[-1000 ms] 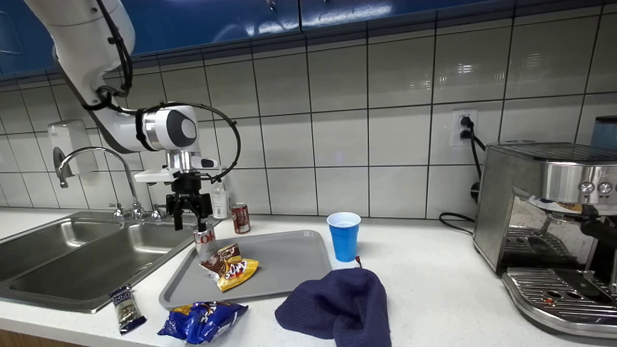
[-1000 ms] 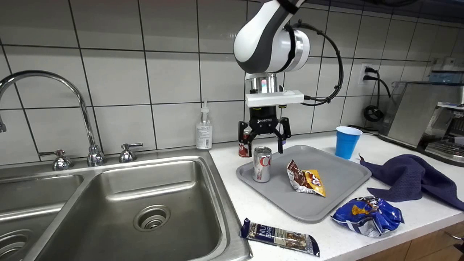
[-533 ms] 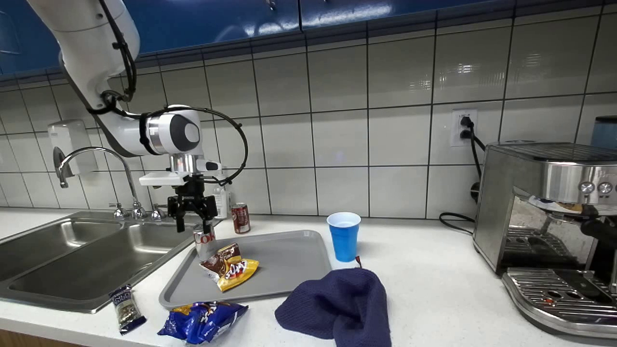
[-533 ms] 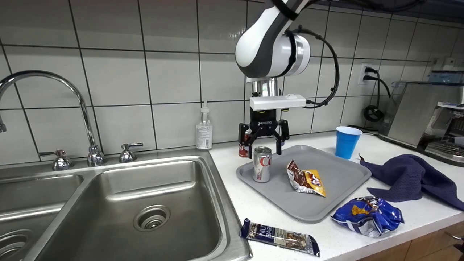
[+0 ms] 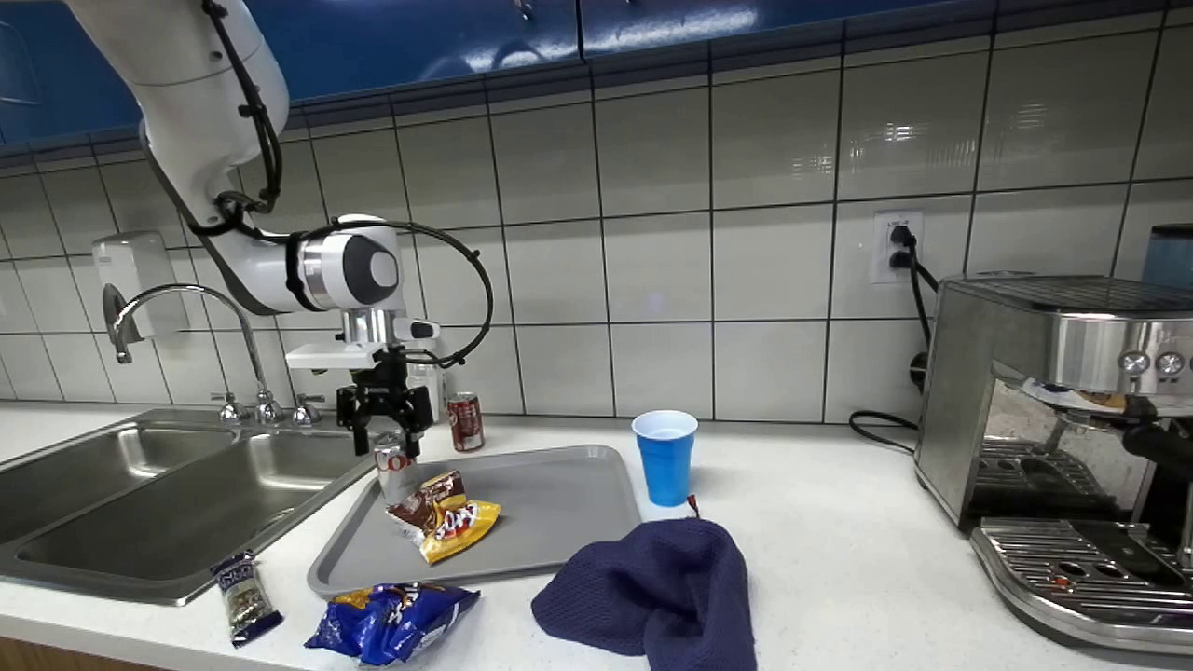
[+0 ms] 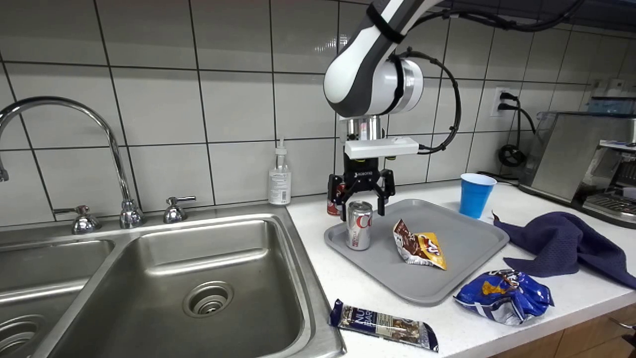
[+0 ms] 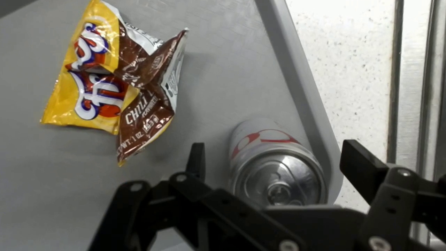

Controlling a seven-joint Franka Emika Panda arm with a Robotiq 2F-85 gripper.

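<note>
My gripper (image 6: 361, 212) is open and empty, pointing down with its fingertips about level with the top of a silver Diet Coke can (image 6: 358, 231). The can stands upright on a grey tray (image 6: 462, 243), near the tray's edge by the sink. In the wrist view the can (image 7: 268, 143) lies between the two spread fingers (image 7: 275, 155), with a gap on each side. A crumpled yellow and brown chip bag (image 7: 101, 90) lies on the tray beside the can. It shows in both exterior views (image 5: 457, 522). A red can (image 5: 465, 422) stands behind the tray.
A steel sink (image 6: 298, 278) with a tall faucet (image 6: 112, 144) borders the tray's side. A nut bar (image 6: 382, 325), a blue snack bag (image 6: 504, 296), a navy cloth (image 5: 652, 587) and a blue cup (image 5: 665, 461) lie around the tray. A soap bottle (image 6: 279, 179) and a coffee machine (image 5: 1053, 419) stand farther off.
My gripper has come down, its fingertips sinking to the level of the silver can's top. It has shifted slightly sideways, and the fingers stay open. The objects on the counter have not moved.
</note>
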